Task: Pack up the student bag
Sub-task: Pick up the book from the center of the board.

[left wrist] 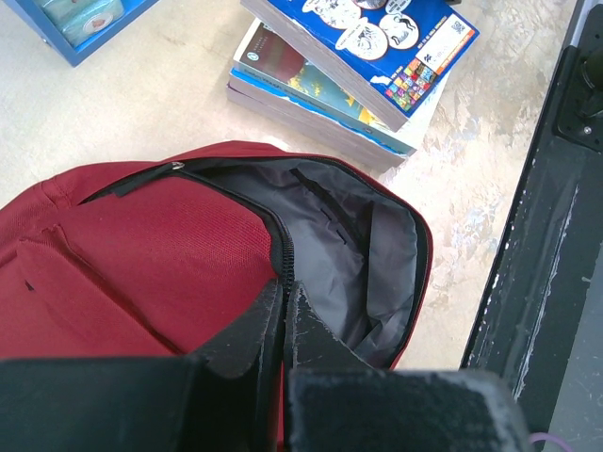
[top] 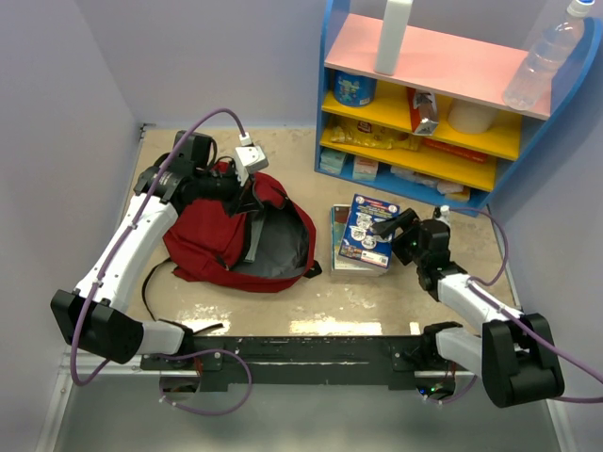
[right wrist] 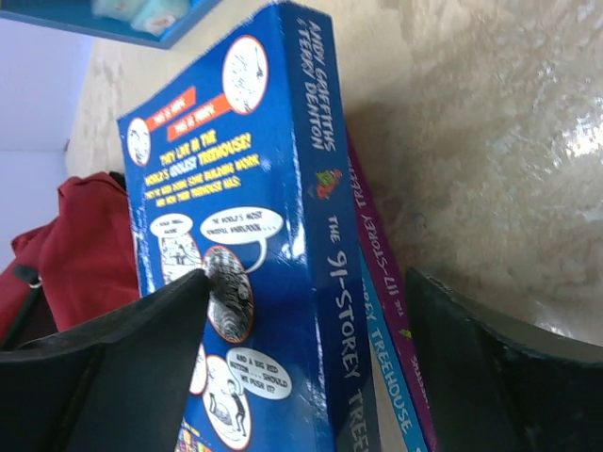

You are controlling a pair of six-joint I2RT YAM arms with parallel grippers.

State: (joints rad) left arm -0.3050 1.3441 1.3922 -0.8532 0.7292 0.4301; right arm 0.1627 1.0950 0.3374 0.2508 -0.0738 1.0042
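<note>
The dark red student bag (top: pixel 212 240) lies left of centre on the table, its mouth gaping toward the right and showing grey lining (left wrist: pixel 377 254). My left gripper (left wrist: pixel 285 287) is shut on the zipper edge of that mouth and holds it up. A stack of books (top: pixel 367 231) lies just right of the bag, a blue comic-covered book (right wrist: pixel 245 169) on top. My right gripper (right wrist: pixel 308 275) stands open around the stack's spine side. One finger (right wrist: pixel 160 320) lies over the blue cover, the other (right wrist: pixel 471 348) beside the lowest purple spine.
A blue shelf unit (top: pixel 433 122) with pink and yellow boards stands at the back right, holding packets, a tin and bottles (top: pixel 542 61). A black rail (top: pixel 311 348) runs along the near table edge. A wall closes the left side.
</note>
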